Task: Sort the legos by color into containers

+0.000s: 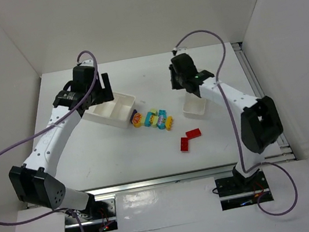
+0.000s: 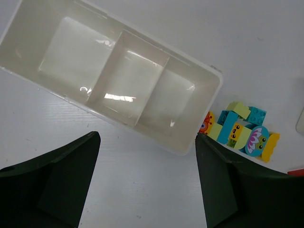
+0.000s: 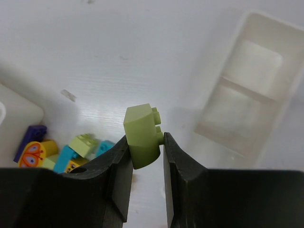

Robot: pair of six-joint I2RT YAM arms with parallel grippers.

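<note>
Legos point(image 1: 152, 119) lie mostly in a mixed heap between the two trays, with two red bricks point(image 1: 189, 139) apart, nearer the arm bases. The right gripper point(image 3: 145, 142) pinches a lime brick point(image 3: 140, 124) by its sides, held above the table, probably for carrying to the narrow tray point(image 3: 254, 61), whose compartments show nothing inside. Nothing stands between brick and that tray's rim. The left gripper point(image 2: 147, 161) hangs by the wide tray point(image 2: 128, 80), jaws spread, well clear of the heap.
</note>
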